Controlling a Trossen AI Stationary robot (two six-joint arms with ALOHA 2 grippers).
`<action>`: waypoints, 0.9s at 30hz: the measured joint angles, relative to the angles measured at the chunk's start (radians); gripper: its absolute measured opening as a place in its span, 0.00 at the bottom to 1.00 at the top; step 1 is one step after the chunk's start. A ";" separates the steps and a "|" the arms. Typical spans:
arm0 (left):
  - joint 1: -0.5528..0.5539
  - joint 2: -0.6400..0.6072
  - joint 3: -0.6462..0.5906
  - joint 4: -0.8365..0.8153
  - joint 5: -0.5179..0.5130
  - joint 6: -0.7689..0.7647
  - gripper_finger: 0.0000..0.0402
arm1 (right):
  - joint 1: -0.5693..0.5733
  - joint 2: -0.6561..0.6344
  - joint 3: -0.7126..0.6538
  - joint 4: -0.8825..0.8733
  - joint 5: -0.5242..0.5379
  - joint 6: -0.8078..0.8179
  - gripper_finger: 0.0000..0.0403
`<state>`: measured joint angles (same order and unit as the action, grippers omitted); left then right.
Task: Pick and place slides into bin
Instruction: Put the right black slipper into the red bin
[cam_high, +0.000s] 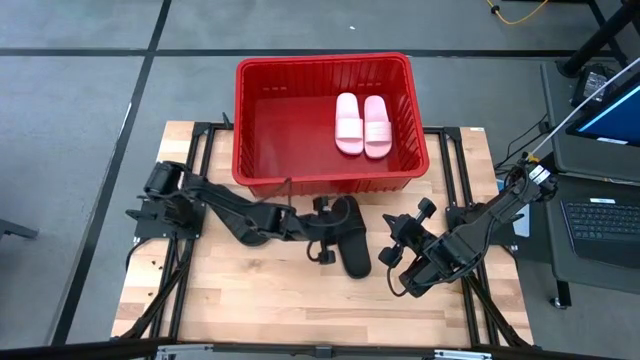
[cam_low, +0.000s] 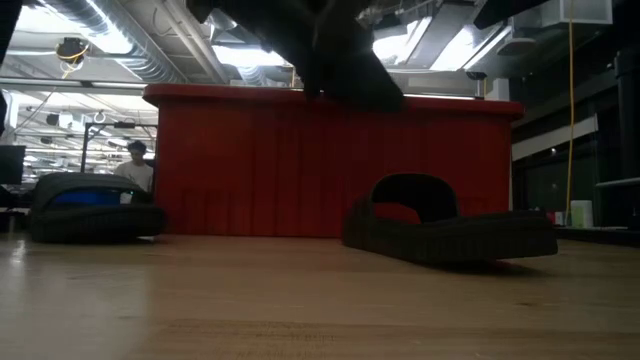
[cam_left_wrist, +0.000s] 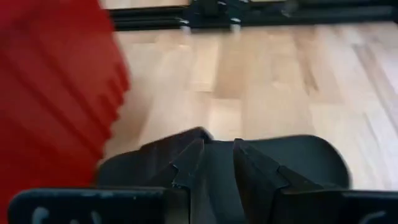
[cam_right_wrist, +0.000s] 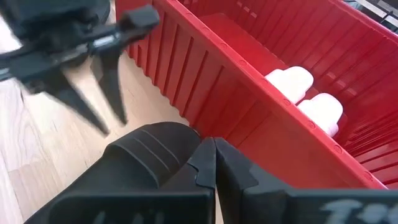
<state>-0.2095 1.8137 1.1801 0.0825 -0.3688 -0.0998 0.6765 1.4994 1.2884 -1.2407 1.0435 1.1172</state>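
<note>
Two pink slides (cam_high: 361, 125) in bin (cam_high: 260, 160) | high and right wrist views only

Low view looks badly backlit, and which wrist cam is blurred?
Low view: bright ceiling lights behind leave the black slide and the arm above it near-silhouettes; the red bin wall stays readable. Left wrist view: motion-blurred, worst on the bin wall at its edge. Right wrist view: the left claw is smeared, the pink slides blown out to near-white.
</note>
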 joint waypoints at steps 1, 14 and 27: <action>-0.003 0.009 0.010 -0.010 0.026 0.017 0.21 | 0.000 0.000 0.000 0.000 0.000 0.000 0.01; -0.017 0.044 0.175 -0.139 0.090 0.173 0.43 | 0.000 0.000 0.000 0.000 -0.001 0.000 0.01; -0.017 0.057 0.175 -0.228 -0.006 0.086 0.52 | 0.000 0.000 0.000 0.000 0.001 -0.003 0.01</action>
<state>-0.2264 1.8709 1.3548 -0.1455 -0.3751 -0.0135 0.6765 1.4994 1.2884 -1.2407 1.0447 1.1137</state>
